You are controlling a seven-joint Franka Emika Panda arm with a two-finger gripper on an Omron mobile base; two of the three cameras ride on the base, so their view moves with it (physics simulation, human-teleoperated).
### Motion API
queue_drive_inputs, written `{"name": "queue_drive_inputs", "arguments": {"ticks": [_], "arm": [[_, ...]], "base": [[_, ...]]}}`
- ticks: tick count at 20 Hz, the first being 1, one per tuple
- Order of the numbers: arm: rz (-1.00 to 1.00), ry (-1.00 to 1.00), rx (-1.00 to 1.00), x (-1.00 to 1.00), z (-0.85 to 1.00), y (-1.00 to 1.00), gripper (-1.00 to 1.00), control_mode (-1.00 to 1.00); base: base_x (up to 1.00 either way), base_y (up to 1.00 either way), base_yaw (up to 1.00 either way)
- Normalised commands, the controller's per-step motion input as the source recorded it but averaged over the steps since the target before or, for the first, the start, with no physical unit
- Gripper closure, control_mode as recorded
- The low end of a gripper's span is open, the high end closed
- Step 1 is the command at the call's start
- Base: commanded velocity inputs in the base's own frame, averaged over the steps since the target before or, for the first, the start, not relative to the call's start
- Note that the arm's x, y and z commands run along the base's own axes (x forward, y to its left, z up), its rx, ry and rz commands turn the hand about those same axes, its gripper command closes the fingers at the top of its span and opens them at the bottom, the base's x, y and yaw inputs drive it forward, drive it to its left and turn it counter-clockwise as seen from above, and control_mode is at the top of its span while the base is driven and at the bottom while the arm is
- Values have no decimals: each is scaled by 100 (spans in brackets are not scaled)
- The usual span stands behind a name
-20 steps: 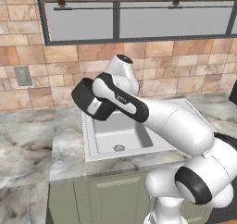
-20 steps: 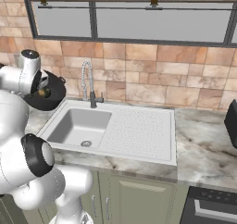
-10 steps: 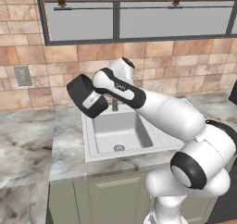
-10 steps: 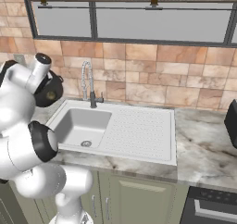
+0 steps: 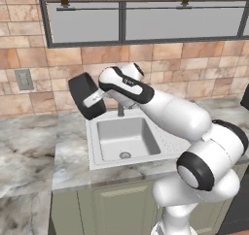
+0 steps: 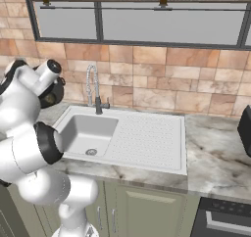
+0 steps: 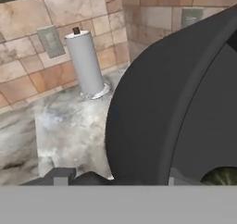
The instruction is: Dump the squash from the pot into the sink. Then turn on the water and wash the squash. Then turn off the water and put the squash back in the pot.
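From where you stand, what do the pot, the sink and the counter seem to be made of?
The pot looks like dark matte metal, maybe cast iron: black, no shine. The sink seems light grey composite or enamel: smooth, dull, with a metal-looking drain. The counter appears polished marble: grey-brown veins on white.

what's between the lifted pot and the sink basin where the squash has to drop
Nothing visible. The pot is tilted up off the counter at the left rim of the sink, whose basin lies open beside it. The squash sits inside the pot, and the faucet stands at the back.
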Motion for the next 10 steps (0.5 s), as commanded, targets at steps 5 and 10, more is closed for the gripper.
{"name": "queue_drive_inputs", "arguments": {"ticks": [5, 10], "arm": [[-6, 0, 16, 4, 8, 0, 100, -100], [-9, 0, 15, 3, 5, 0, 100, -100]], "base": [[0, 0, 0], [0, 0, 0]]}}
